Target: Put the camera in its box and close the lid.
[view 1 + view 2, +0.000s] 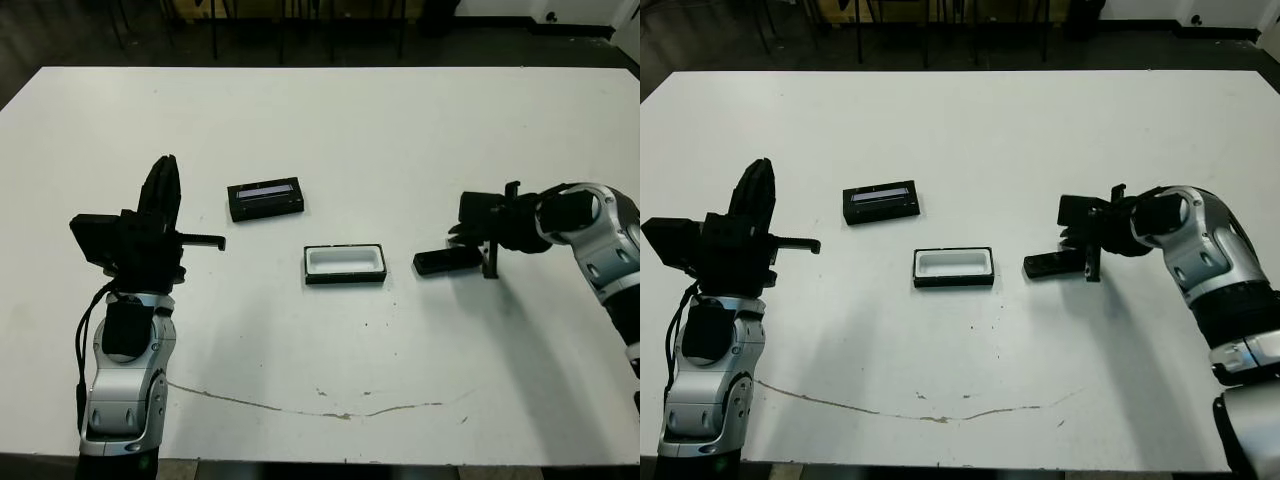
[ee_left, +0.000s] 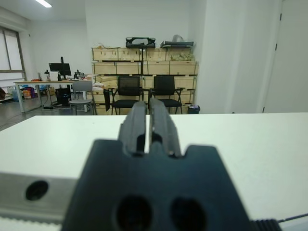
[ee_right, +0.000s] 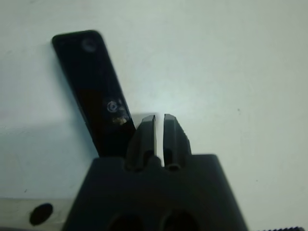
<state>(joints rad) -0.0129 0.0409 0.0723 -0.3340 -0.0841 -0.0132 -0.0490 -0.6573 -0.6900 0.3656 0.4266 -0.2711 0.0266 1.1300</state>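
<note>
Only the right wrist view shows the small pale mark on the camera (image 3: pixel 94 91), which lies beside the right gripper (image 3: pixel 160 120); its fingers are nearly shut and hold nothing. The left gripper (image 2: pixel 148 108) points up, pressed shut and empty. On the white table (image 1: pixel 350 130), the box (image 1: pixel 345 264) sits at the camera's 9 o'clock, the lid (image 1: pixel 265 198) at the box's 10 o'clock.
</note>
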